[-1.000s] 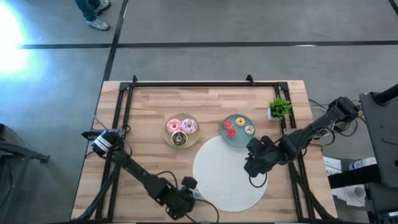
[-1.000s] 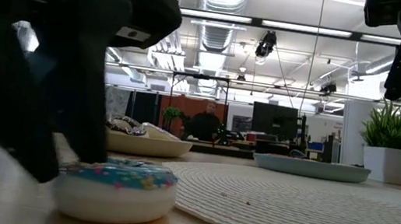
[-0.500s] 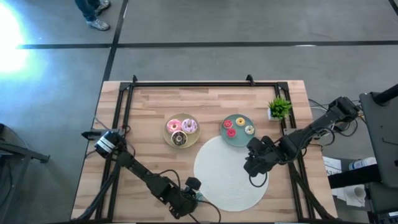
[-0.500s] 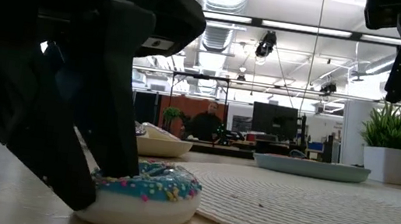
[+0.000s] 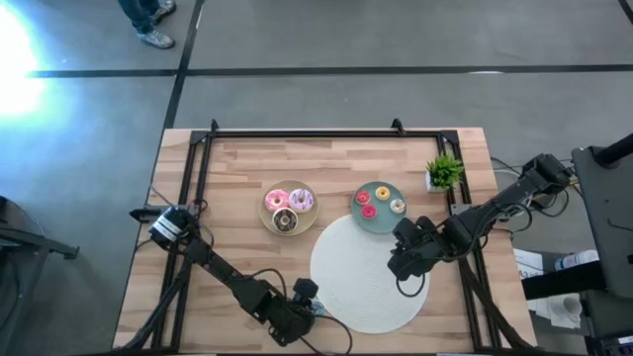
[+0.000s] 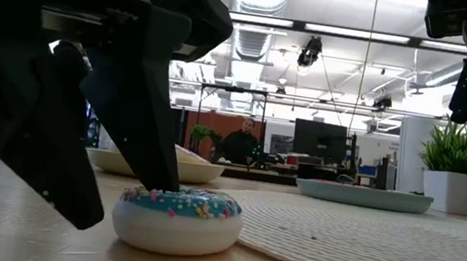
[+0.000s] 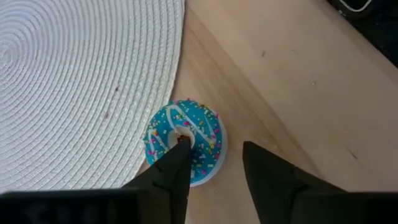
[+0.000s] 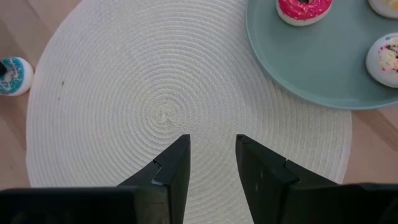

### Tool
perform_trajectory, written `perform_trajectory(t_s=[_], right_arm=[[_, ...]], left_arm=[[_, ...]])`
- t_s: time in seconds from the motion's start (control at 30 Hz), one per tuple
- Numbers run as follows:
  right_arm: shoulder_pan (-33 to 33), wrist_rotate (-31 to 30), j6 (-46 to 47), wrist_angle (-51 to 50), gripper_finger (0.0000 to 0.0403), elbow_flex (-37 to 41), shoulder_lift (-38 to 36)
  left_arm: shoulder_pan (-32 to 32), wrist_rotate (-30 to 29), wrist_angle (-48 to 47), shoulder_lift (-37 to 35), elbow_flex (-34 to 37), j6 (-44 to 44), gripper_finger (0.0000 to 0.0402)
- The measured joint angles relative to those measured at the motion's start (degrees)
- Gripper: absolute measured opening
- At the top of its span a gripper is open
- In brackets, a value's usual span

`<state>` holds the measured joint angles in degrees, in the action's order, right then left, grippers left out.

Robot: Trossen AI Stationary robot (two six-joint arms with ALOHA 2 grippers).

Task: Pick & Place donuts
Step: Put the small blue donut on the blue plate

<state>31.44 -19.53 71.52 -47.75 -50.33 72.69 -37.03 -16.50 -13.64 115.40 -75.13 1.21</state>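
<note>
While no writing readable, left pincer straddles blue donut.

Blue sprinkled donut flat on wood, touching mat edge.

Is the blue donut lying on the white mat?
No, the blue donut sits on bare wood just off the mat's edge.
</note>
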Motion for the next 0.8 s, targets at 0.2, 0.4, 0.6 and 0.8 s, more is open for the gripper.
perform_trajectory(t_s=[0.2,0.4,0.6,0.8], right_arm=[[0.0,0.0,0.1,0.0,0.0118,0.0,0.0],[0.0,0.0,0.5,0.0,0.0118,0.2,0.0],[0.1,0.0,0.5,0.0,0.0118,0.4,0.0],[0.0,0.0,0.5,0.0,0.0118,0.8,0.0]], left_arm=[[0.2,0.5,0.1,0.0,0.2,0.3,0.0123],[0.2,-3.9,0.1,0.0,-0.1,4.9,0.0104],[0.2,-2.3,0.3,-0.1,-0.2,5.6,0.0092],[0.3,-1.0,1.2,0.1,0.1,5.4,0.0091]])
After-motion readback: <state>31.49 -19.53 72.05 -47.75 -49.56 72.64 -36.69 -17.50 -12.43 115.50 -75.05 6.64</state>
